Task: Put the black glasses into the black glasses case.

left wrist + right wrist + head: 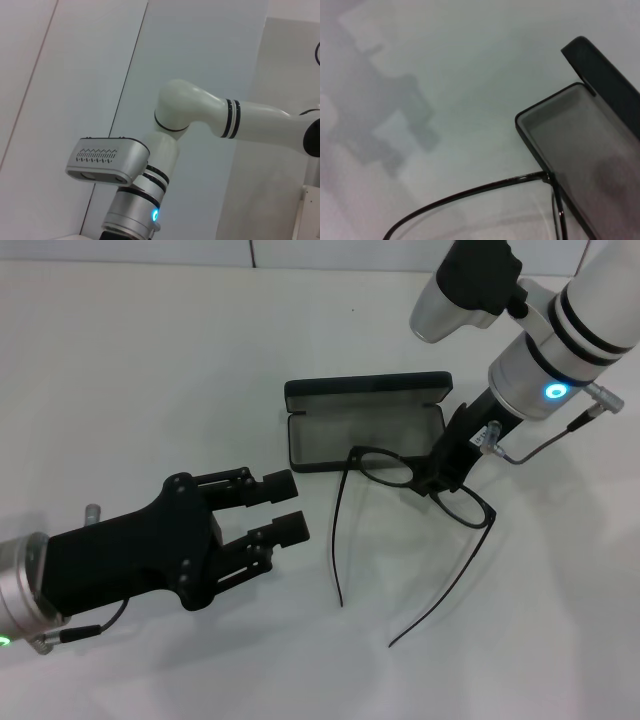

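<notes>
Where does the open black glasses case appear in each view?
Head view: matte black rectangular glasses case, open, upper centre, beside the right tool.
Left wrist view: not in it.
Right wrist view: case corner at the right edge.
Shared landmark: thin black-framed glasses by the case.

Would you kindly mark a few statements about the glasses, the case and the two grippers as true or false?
1. The flat matte black glasses case lies open, its grey lining showing. True.
2. The thin black-framed glasses lie fully inside the case. False: only one lens rim overlaps the case's near edge; the other lens and both long temple arms are outside it, over the white table.
3. The right gripper is at the glasses' bridge, between the lenses. True.
4. The left gripper is clamped on a temple arm. False: it is open and apart from the glasses, holding nothing.
5. The temple arms are folded against the frame. False: both are spread out, away from the case.
</notes>
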Controlling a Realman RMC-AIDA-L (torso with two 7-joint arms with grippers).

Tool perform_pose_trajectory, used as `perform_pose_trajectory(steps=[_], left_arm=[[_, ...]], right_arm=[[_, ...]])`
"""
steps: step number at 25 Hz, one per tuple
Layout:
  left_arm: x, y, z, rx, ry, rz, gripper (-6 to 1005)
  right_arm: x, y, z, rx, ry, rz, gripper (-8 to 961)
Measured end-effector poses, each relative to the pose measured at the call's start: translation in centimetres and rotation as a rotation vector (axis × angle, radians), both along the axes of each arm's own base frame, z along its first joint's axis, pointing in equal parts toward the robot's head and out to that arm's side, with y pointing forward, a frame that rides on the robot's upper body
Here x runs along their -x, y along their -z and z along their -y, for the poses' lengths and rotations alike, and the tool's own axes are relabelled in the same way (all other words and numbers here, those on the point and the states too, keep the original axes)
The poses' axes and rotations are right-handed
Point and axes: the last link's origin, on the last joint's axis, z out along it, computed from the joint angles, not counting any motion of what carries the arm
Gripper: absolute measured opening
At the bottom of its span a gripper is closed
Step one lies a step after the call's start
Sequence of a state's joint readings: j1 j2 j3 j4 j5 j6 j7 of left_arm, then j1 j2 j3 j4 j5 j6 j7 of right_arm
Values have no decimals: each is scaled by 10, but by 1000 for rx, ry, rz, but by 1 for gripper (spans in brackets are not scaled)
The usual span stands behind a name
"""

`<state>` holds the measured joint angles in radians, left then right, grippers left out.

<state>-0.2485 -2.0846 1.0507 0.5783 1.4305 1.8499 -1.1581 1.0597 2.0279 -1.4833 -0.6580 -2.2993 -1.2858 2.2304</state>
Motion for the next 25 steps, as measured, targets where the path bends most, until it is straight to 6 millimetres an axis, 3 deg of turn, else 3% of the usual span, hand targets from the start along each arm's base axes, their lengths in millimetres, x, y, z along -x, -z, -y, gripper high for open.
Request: perform_pose_trajectory(steps=[11, 18, 25], left_arm=[[0, -1, 0, -2, -2, 8, 383], [-3, -5, -2, -22, -4, 41, 379], [-15, -9, -6, -34, 51, 88, 374]], right_arm=[[1, -10, 13, 25, 24, -31, 81], [5, -52, 51, -37, -46, -156, 70], [2, -97, 83, -140, -169, -481, 70]])
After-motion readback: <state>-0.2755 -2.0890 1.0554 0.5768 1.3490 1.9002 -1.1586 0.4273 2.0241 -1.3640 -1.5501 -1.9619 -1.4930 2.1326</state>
